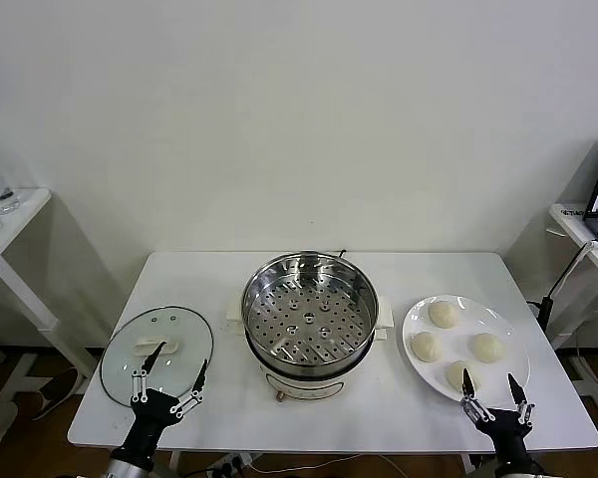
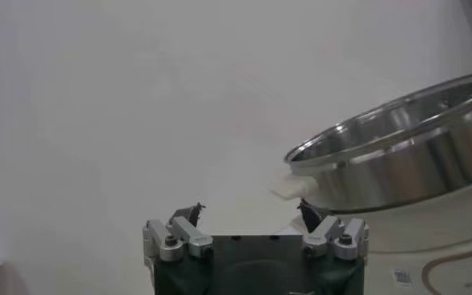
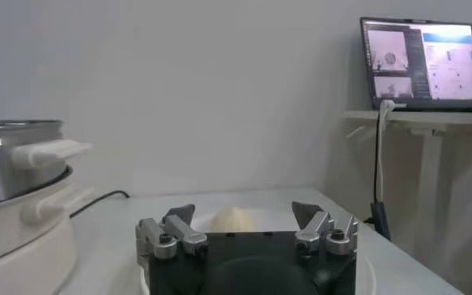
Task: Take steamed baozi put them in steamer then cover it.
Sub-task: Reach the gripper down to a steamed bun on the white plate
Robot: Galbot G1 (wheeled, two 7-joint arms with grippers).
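Your right gripper (image 1: 494, 383) hovers above the near edge of the white table (image 1: 179, 274), its fingers spread wide and empty, just on the near side of the flat white plate (image 1: 508, 324). Four small round cream-white baozi (image 1: 461, 373) lie on that plate; the nearest bun is just ahead of the claw and slightly toward the robot's left. The other three lie farther back on the plate. The buns are round, so no long axis matters here; judged from this, any wrist angle should serve.

In the right wrist view the open jaws frame one pale bun (image 3: 233, 218) straight ahead, close beyond the tips, not touching.

The right arm is plainly the nearer one to the buns; the left is across the table.

The large shiny stainless-steel steamer (image 1: 310, 311) with its perforated tray stands mid-table, empty, to the left of the plate and close beside it. A loaded claw would have to travel left and up over the rim.

Your left gripper (image 1: 169, 380) is also spread wide and empty, at the near edge of the round clear glass cover (image 1: 156, 352), which lies flat on the table to the left of the steamer, white handle up
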